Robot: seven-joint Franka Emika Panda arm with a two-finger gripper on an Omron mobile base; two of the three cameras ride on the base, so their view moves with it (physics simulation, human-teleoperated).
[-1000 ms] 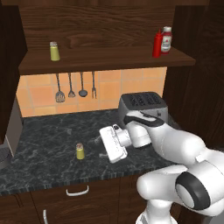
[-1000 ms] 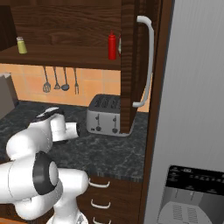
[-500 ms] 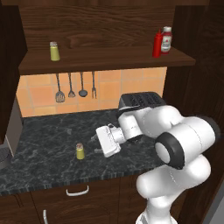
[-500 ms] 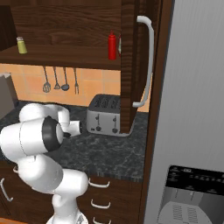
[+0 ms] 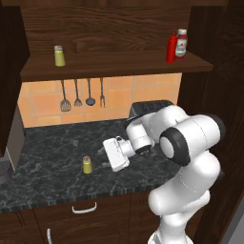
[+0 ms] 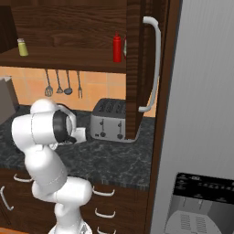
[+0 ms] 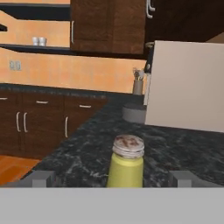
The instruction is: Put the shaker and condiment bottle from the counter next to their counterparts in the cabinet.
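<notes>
Yellow-green shaker [image 5: 87, 165] stands upright, cap up, before the wide-open, empty gripper [image 5: 107, 157].

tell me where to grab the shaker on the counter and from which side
Grip the shaker around its yellow-green body, just below the silver cap, coming in level from the side where the open gripper already faces it. It stands upright, apart from other things on the counter.

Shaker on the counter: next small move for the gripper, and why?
Probably ease the gripper forward until the fingers flank the shaker, then close. In the hand view the shaker stands upright, centred between the two wide-open fingertips but ahead of them, ungrasped. In the left base view the hand sits just right of the shaker on the counter.
</notes>
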